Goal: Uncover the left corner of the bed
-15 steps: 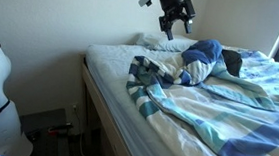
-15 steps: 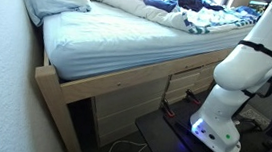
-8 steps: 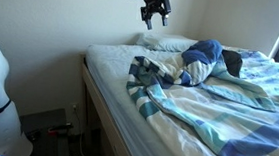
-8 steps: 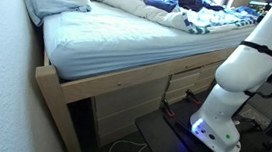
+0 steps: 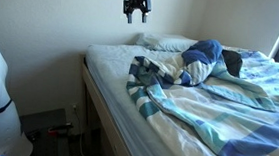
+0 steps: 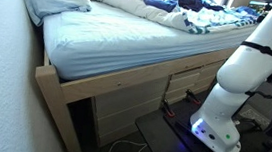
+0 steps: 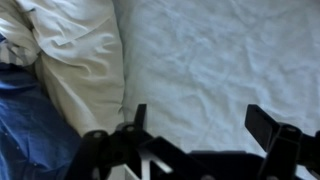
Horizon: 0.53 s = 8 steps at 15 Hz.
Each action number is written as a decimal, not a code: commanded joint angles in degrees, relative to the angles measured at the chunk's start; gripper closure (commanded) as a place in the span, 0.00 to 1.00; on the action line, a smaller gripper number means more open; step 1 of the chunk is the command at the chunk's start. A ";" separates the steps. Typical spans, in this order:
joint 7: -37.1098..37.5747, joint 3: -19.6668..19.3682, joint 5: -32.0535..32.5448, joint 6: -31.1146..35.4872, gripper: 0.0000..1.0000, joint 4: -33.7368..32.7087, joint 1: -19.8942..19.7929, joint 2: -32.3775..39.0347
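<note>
From where I stand the job looks all but finished. The corner (image 5: 105,57) of the bed (image 5: 91,96) that the task names lies bare, at left of centre in an exterior view, with only the pale sheet (image 5: 120,66) showing. Seen from the other side of the room, the same open stretch (image 6: 99,37) fills the upper middle of the picture. The striped blue blanket (image 5: 193,97) is bunched in folds toward the right half of the frame, well clear of that corner. In an exterior view it is just a heap at the top edge (image 6: 173,7). The gripper (image 5: 135,18) hangs high near the top centre of the frame, in front of the wall and well above the mattress. In the wrist view it (image 7: 200,122) is spread wide, its two dark fingers (image 7: 137,115) apart over plain sheet with nothing between them. My guess is that nothing is left except perhaps drawing the arm back. By my count there is one bed, one blanket and one white pillow (image 5: 170,42), which lies at the head end just beside the bared patch and sits at upper left in the second exterior view (image 7: 80,60). There is also one gripper with two fingers, and one white robot body (image 6: 245,71) beside the bed.
</note>
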<state>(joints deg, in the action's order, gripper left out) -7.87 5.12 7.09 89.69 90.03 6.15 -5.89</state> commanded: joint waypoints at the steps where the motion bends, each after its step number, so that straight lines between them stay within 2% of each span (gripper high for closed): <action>1: -3.63 0.68 -5.01 -6.60 0.00 -3.03 0.89 0.30; 4: -5.21 1.34 -7.23 -11.51 0.00 -6.33 1.77 1.91; 5: -3.38 1.18 -5.86 -8.13 0.00 -3.23 1.43 0.50; 8: -4.11 1.55 -6.26 -9.82 0.00 -4.59 1.71 1.04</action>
<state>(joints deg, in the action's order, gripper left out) -12.00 6.37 0.83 80.09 85.78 8.13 -5.02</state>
